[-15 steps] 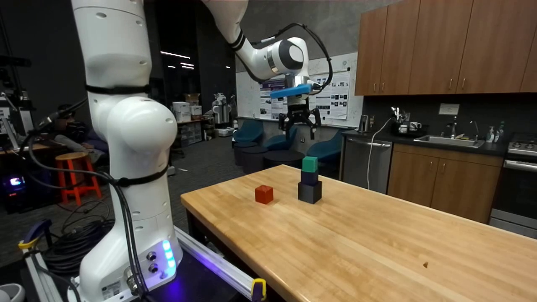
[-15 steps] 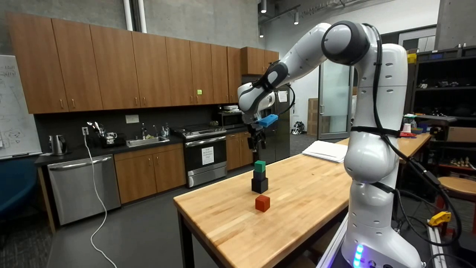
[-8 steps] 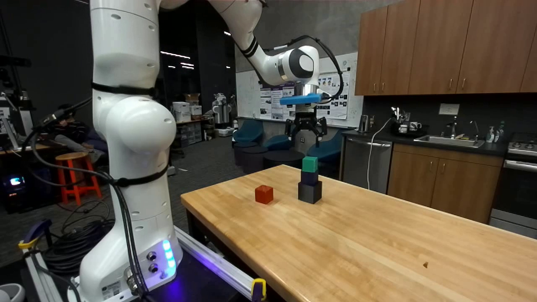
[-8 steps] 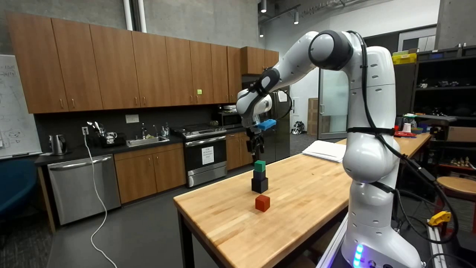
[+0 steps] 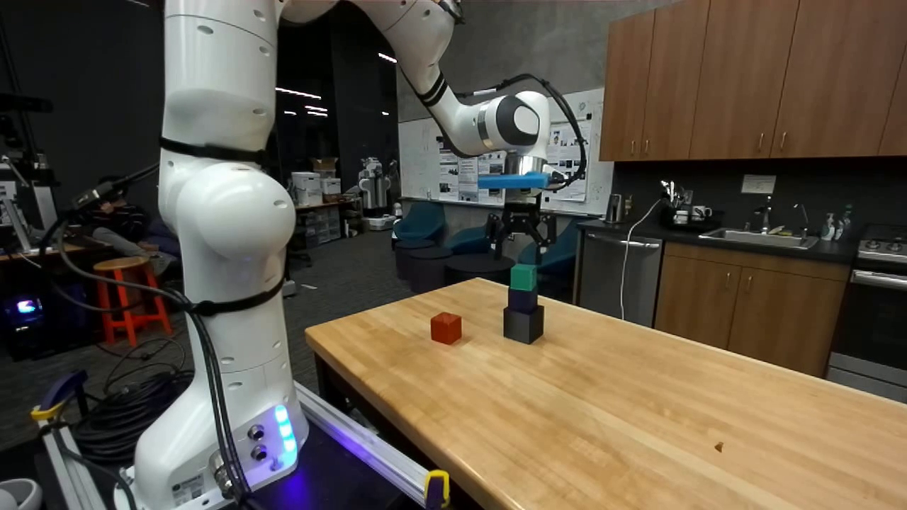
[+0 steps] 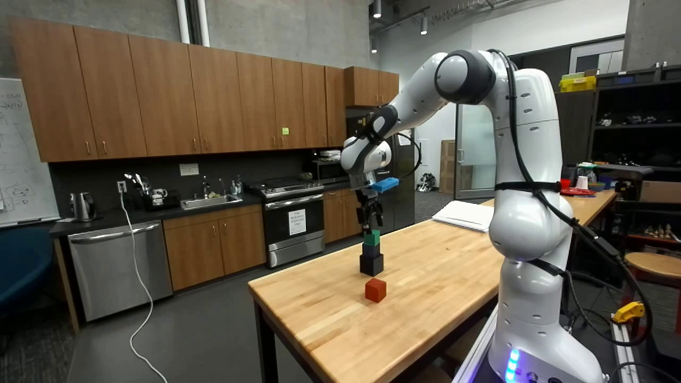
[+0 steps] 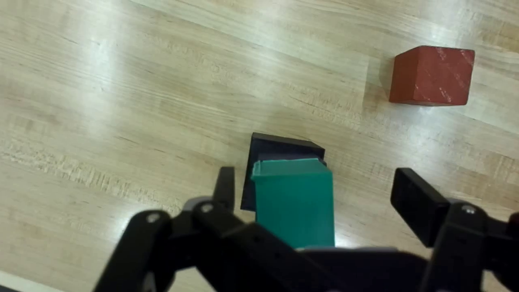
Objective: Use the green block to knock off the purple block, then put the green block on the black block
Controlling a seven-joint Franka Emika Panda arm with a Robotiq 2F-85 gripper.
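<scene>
Below parted fingers [image 7: 419,207], green block [image 5: 523,278] atop purple block [image 5: 523,301]

Green block [image 7: 295,207] above black block [image 7: 267,147]

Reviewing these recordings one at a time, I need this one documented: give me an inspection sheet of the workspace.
Surface: wooden table, with a small brown speck too tiny to identify.
Job's things: green block on purple block on black block, stacked upright.
Clutter: red block, not touching the others; white sheets, apparently paper, on the table.
Gripper: open above the green block, holding nothing.
Cables: black cables along the arm; white cord hanging before the dishwasher.
Surroundings: kitchen cabinets, stove, a person apparently seated in the background.
</scene>
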